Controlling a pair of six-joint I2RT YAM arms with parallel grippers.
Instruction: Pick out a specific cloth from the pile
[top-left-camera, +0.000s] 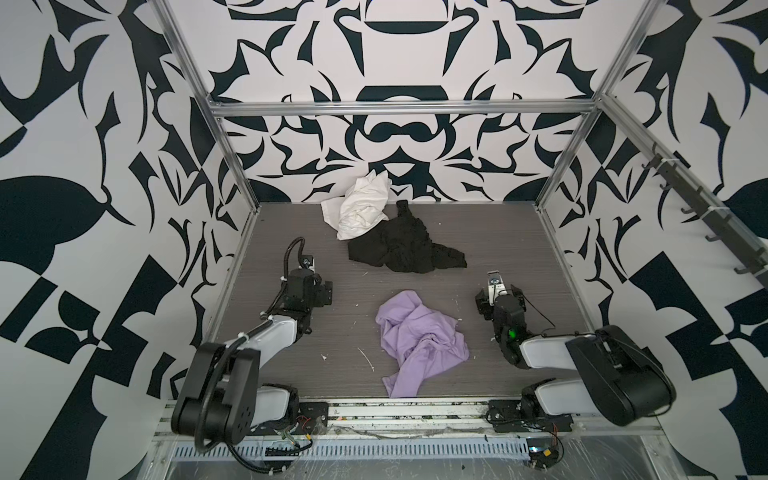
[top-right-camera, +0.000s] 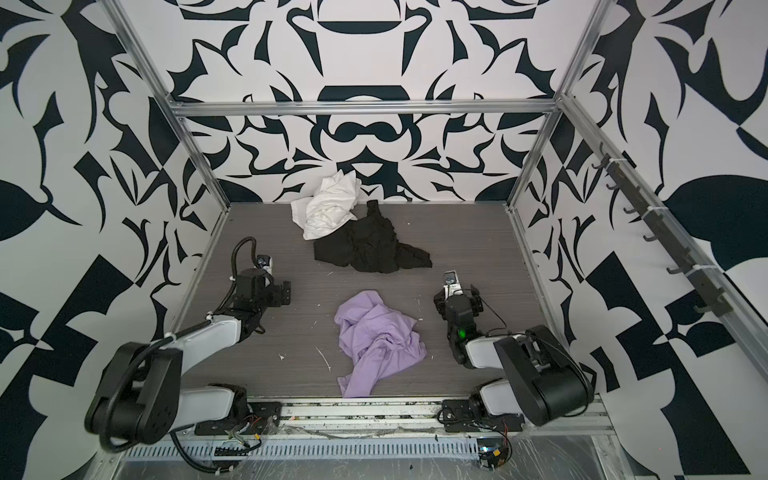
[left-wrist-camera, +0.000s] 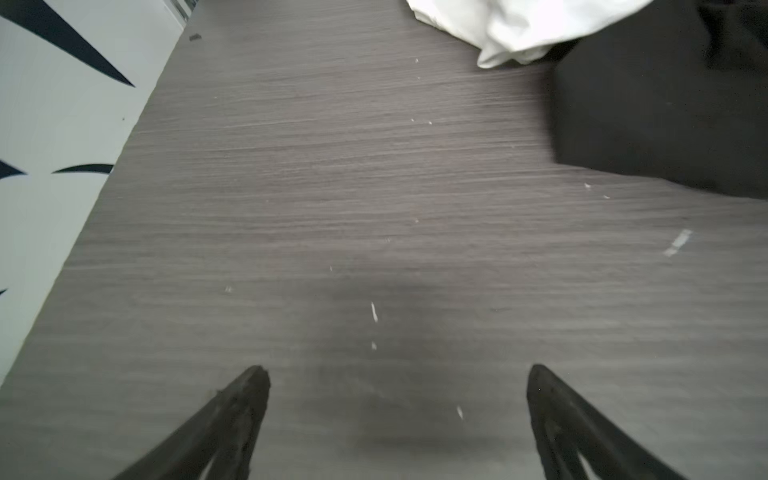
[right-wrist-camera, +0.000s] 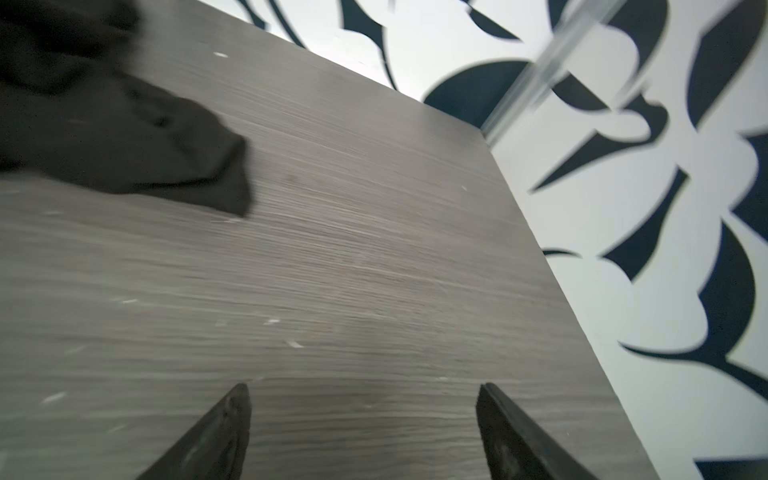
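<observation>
Evidently the cloth (top-left-camera: 419, 340) is lying alone on the table's (top-left-camera: 498, 232) near side, well apart from the pile (top-left-camera: 386, 237), so the picking looks finished. The left gripper (left-wrist-camera: 397, 374) and right gripper (right-wrist-camera: 363, 390) are flanking it, fingers spread, pinching nothing.

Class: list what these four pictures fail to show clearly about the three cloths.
- Lavender crumpled cloth: absent from both wrist views; its lower folds hidden by itself in both top views.
- White crumpled cloth: cut off by the left wrist picture's edge.
- Black crumpled cloth: blurred and cut off by the edge in the right wrist view.
</observation>
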